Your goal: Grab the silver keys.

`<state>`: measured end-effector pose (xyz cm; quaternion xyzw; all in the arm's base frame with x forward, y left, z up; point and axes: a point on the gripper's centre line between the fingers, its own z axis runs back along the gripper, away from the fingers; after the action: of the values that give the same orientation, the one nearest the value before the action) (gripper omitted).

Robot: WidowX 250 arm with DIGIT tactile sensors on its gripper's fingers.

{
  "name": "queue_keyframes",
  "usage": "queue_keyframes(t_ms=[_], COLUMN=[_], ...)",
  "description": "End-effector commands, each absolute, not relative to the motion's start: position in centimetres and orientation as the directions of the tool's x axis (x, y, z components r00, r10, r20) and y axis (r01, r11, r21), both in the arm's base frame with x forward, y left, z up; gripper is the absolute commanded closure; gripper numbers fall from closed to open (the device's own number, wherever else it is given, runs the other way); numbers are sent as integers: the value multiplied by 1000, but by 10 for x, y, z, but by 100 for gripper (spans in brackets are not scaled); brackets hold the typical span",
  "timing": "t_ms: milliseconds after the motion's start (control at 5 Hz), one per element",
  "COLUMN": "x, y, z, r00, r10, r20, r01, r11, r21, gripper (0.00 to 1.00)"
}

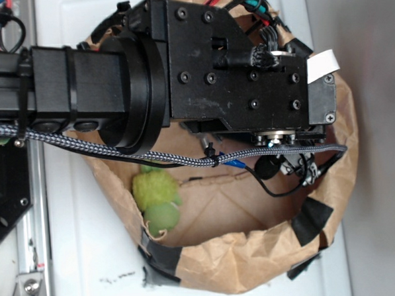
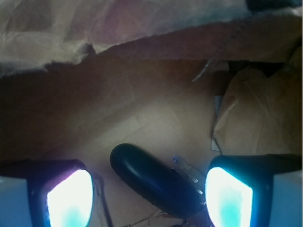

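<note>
Your gripper [image 2: 149, 201] sits inside the paper bag [image 1: 270, 263], jaws spread apart, nothing clasped. The silver keys [image 2: 187, 171] with their dark fob [image 2: 151, 177] lie between the fingertips [image 2: 71, 198], nearer the right one.

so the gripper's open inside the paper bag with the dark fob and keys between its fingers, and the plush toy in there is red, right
Not red. The exterior view shows the plush toy is lime green. The rest holds: in the wrist view the gripper is open inside the paper bag, with the dark fob and silver keys between its fingers.
</note>
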<state>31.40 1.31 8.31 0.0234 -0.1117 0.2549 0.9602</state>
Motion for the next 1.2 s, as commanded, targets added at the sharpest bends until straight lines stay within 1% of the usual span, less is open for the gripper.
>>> queue_keyframes(t_ms=[0,200,400,600,800,1000], x=[311,295,286,287,289,286], y=[19,22,25,32,34,40], z=[95,101,92,73,57,58], r00=[839,852,849,825,810,801], r10=[472,485,487,529,553,570], r20=[273,199,205,198,196,186], r01=[-502,-500,-501,-543,-561,-574], r11=[863,865,865,840,827,818], r21=[52,34,23,17,-12,-35], gripper=[0,0,0,0,0,0])
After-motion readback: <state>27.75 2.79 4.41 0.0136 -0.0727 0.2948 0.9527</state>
